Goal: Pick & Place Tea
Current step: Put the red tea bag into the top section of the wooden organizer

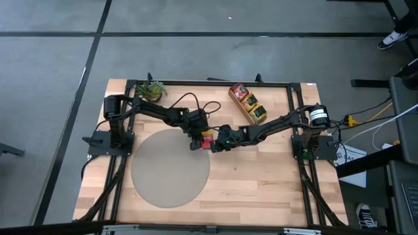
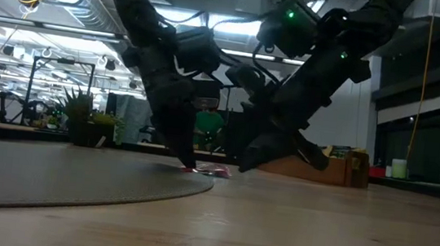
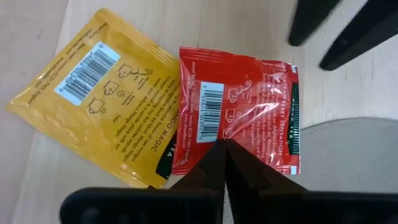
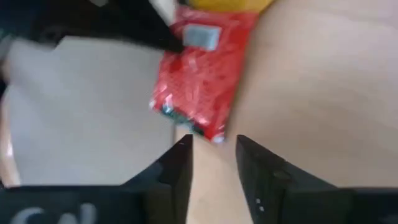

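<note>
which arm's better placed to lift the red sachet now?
Probably the right. Right gripper is open, its fingers lined up at the red sachet's edge. Left gripper is shut, its tips on the sachet, so it would need to reopen.

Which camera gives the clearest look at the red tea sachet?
The left wrist view: the red tea sachet is mid-frame, barcode and print legible, one edge overlapping a yellow sachet. The right wrist view shows it blurred. In the high view it is a small red patch between the two arms; in the low view, a thin red sliver on the table.
</note>
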You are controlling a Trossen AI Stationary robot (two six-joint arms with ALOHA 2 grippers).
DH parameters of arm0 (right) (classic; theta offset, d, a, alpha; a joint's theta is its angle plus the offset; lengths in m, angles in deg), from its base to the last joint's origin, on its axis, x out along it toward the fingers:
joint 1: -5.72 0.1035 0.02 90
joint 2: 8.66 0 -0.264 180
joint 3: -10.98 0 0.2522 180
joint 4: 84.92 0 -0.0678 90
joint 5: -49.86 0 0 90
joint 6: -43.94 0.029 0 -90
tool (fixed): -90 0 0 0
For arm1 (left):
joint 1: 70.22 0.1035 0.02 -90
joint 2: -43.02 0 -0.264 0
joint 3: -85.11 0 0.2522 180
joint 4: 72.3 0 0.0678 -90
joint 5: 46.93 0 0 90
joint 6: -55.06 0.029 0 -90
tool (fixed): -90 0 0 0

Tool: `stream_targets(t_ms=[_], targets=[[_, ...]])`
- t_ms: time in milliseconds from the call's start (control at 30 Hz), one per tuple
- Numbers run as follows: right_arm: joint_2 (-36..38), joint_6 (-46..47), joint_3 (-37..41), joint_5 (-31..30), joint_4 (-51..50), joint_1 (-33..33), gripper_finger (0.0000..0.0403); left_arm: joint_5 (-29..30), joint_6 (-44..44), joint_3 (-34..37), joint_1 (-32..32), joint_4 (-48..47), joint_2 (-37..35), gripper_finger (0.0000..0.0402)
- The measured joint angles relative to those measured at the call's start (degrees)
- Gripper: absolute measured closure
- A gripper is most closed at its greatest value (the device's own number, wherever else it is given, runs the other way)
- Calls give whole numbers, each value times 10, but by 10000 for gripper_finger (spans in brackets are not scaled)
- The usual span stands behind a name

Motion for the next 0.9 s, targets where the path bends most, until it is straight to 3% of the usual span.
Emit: stream_targets(t_ms=[233,367,700,900], targets=[[-13,31,-2,1,-2,-15,210,-22,-26,1,3,16,1,400],[-19,38,-2,11,8,-19,190,-25,-32,2,3,18,1,399],[-43,47,-1,45,60,-27,215,-36,-72,2,14,46,1,400],[-44,45,-1,47,62,-37,253,-39,-72,2,20,46,1,399]])
